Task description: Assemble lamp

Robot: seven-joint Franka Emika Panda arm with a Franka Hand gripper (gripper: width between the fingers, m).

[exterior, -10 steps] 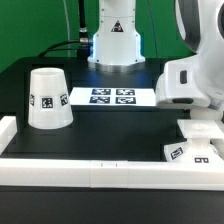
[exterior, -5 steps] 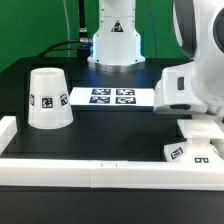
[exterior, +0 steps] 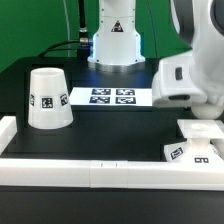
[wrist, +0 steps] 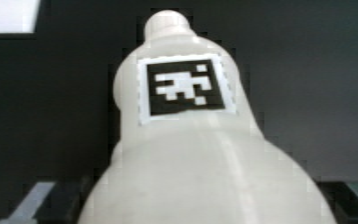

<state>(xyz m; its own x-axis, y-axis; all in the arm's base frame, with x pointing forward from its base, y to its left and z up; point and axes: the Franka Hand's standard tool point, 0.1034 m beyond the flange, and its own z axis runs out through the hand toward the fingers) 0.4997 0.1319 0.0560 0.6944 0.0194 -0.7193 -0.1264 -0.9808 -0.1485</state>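
Note:
In the wrist view the white rounded bulb [wrist: 185,150] with a black-and-white tag fills the picture. It sits between my gripper [wrist: 194,205], whose dark fingers [wrist: 37,198] show on either side of it, shut on it. In the exterior view my arm's white housing [exterior: 190,78] shows at the right; the bulb shows beneath it. The tapered shade [exterior: 47,98] stands mouth-down at the exterior view's left. The flat square base [exterior: 196,146] lies at the front right, below my arm.
The marker board [exterior: 112,97] lies at the back middle of the black table. A white rail [exterior: 90,172] borders the table's front and left. The arm's pedestal [exterior: 115,42] stands behind the marker board.
My arm's housing has shifted a little toward the exterior view's left and upward. The shade, base and marker board have not moved.

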